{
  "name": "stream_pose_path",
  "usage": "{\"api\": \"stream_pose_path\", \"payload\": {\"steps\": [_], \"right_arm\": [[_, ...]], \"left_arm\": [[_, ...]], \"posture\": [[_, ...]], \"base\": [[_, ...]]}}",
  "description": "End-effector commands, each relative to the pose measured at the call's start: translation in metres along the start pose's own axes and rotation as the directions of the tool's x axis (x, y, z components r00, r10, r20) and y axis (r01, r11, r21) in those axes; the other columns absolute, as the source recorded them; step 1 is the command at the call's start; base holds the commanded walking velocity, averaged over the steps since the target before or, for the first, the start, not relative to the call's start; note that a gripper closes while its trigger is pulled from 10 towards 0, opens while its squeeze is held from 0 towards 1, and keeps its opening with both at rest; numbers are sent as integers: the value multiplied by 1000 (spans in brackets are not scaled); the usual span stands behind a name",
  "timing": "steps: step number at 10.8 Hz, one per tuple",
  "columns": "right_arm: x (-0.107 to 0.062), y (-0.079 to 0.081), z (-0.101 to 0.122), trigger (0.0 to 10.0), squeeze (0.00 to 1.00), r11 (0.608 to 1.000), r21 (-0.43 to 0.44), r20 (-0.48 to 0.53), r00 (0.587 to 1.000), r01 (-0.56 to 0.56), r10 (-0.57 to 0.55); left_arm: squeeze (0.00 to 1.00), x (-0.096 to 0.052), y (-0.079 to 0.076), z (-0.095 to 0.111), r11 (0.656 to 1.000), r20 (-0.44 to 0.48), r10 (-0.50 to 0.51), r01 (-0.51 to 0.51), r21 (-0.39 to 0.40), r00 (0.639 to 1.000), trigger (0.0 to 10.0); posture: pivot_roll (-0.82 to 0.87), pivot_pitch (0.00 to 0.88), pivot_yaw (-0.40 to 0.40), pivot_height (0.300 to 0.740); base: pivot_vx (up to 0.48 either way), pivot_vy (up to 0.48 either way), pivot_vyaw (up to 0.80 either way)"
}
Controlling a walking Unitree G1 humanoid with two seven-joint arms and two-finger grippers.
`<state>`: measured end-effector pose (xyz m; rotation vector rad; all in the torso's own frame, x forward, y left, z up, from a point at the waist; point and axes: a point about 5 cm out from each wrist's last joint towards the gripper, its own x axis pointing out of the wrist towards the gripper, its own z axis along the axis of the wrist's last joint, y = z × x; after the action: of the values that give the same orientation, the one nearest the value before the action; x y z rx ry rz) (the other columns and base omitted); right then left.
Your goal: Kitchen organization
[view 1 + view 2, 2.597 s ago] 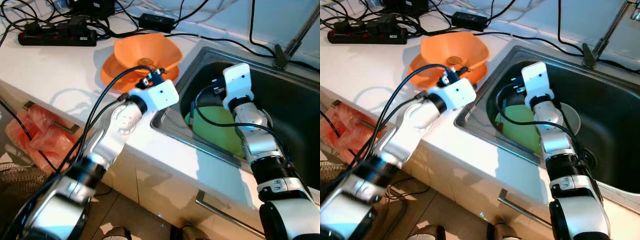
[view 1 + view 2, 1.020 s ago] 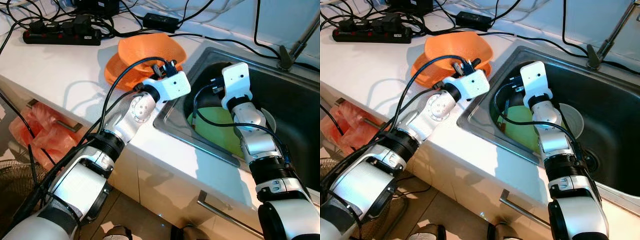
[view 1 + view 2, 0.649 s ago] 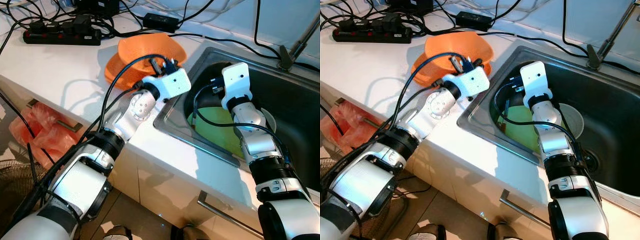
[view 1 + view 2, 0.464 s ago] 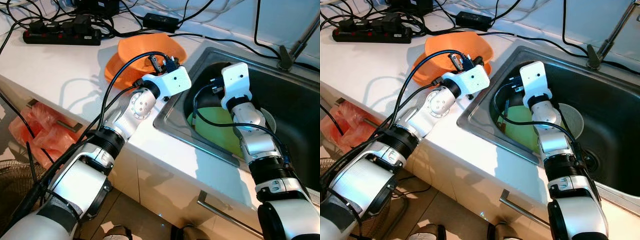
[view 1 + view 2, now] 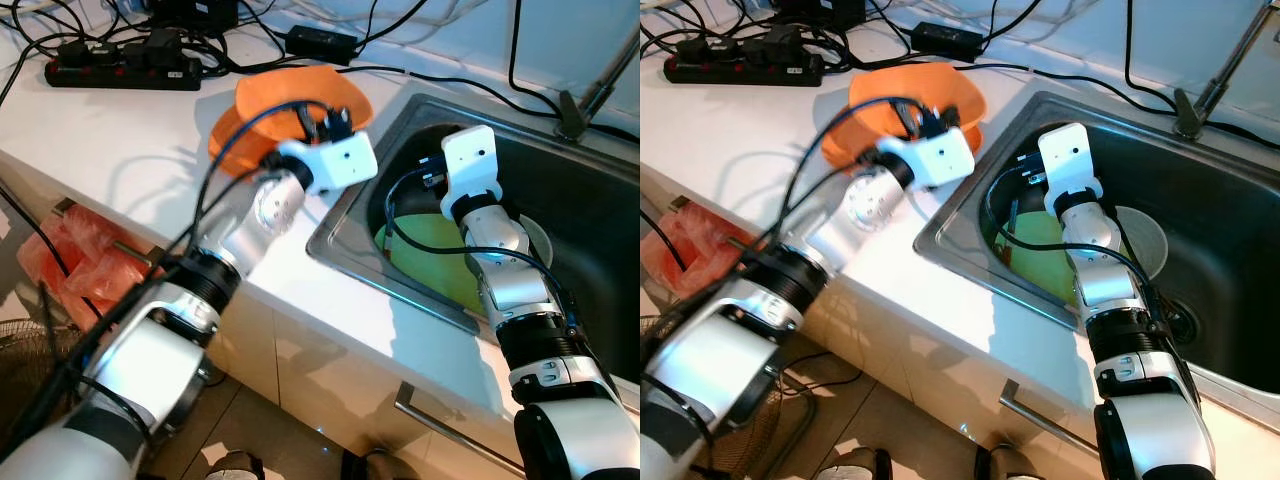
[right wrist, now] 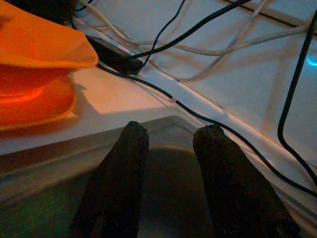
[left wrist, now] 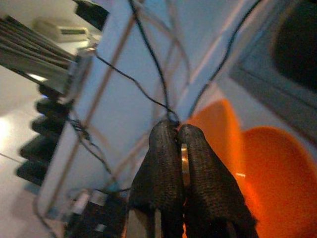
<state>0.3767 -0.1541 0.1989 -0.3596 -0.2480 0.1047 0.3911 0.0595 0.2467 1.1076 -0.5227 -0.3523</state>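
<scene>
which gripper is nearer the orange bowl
Left. The left gripper is over the orange bowl on the counter; the right gripper is above the sink.

Two orange bowls point(image 5: 300, 100) sit on the white bench point(image 5: 110, 130) left of the steel-grey sink point(image 5: 600, 200), which holds a green plate point(image 5: 440, 250). Black cables point(image 5: 420, 75) cross the bench.

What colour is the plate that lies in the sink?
The plate in the sink is light green, clearest in the left eye view.
</scene>
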Motion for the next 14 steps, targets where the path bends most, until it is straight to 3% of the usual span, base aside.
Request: {"api": "stream_pose_path", "payload": {"steps": [1,2,4,7,8,9,10,11,12,14], "right_arm": [[0,-1,-1,10000,0,1000,8,0,1000,9,-9],[0,0,-1,10000,0,1000,9,0,1000,8,-8],[0,-1,-1,10000,0,1000,11,2,1000,11,-11],[-2,-1,-3,10000,0,1000,8,-1,1000,18,-18],[-3,-4,-4,10000,0,999,-26,-1,1000,27,-27],[-4,-6,-4,10000,0,999,-33,1,999,34,-34],[-5,-9,-3,10000,0,998,-25,12,999,51,-50],[-5,-10,-3,10000,0,998,-26,17,998,54,-54],[-6,-12,0,10000,0,997,-60,42,998,48,-45],[-8,-17,0,10000,0,993,-100,55,997,54,-49]], "left_arm": [[0,5,9,12,998,46,33,-35,51,998,0],[0,5,12,14,997,52,42,-46,66,998,10000],[0,4,23,29,993,126,101,-108,46,987,10000],[0,-8,34,73,975,365,187,-127,-184,912,10000],[0,-13,43,88,933,416,236,-85,-349,878,10000],[0,-16,45,93,903,432,248,-45,-427,867,10000],[0,-20,46,100,843,461,266,28,-537,847,10000],[0,-20,46,101,829,467,270,43,-558,842,10000],[0,-21,45,100,742,448,285,100,-662,848,10000],[0,-24,41,95,650,434,264,174,-740,861,10000]], "posture": [[39,119,-61,740],[39,119,-61,740],[42,113,-62,740],[42,110,-61,740],[42,110,-61,740],[42,110,-61,740],[37,121,-58,740],[37,121,-58,740],[36,127,-59,740],[36,127,-59,740]], "base": [[0,0,0],[0,0,0],[0,0,0],[0,0,0],[0,0,0],[0,0,0],[0,0,0],[0,0,0],[0,0,0],[0,0,0]]}}
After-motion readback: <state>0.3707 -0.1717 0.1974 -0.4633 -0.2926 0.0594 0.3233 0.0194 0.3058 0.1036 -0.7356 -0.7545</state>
